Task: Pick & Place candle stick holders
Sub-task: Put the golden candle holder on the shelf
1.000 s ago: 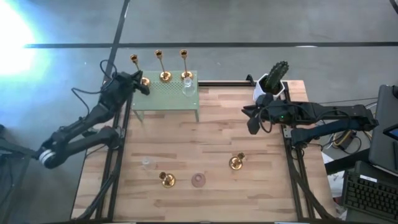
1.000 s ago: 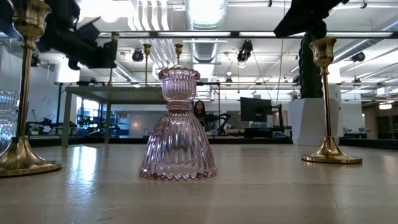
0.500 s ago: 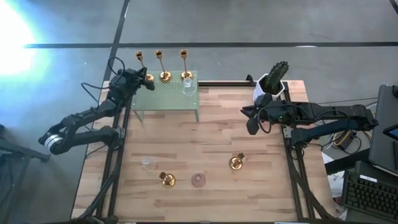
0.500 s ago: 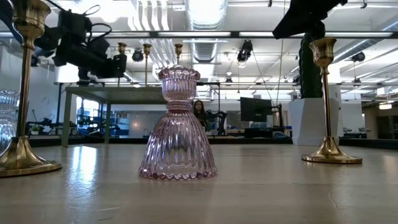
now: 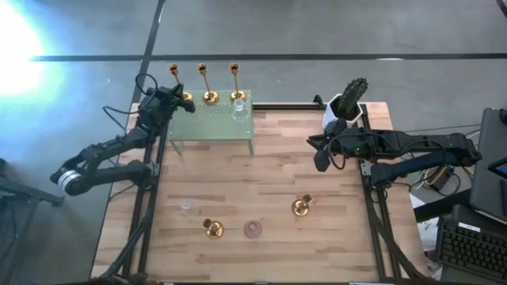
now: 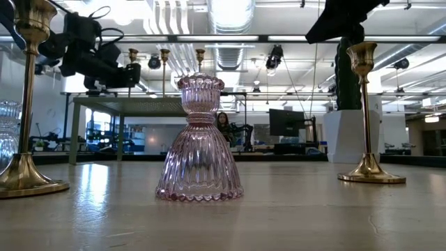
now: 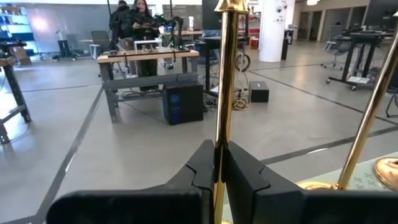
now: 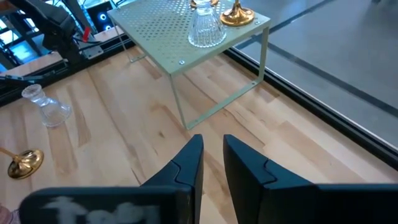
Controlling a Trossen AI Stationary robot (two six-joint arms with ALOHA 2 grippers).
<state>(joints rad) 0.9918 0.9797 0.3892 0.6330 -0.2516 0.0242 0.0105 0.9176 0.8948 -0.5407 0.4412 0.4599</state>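
The left gripper point(image 5: 181, 98) pinches a tall brass holder point(image 7: 222, 93) by its stem at the green shelf's point(image 5: 210, 123) left end, beside two more and a glass one; the right gripper point(image 5: 319, 162) hovers empty, jaws narrow, above the table point(image 5: 269, 182)

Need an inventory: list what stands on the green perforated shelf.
On the green shelf: three tall brass holders and one clear glass holder. The left pincer, shut on the leftmost stem, hides its base.

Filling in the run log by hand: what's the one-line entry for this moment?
left gripper: shut on tall gold holder at green shelf | right gripper: empty, over table | gold holders, pink glass holder unplaced
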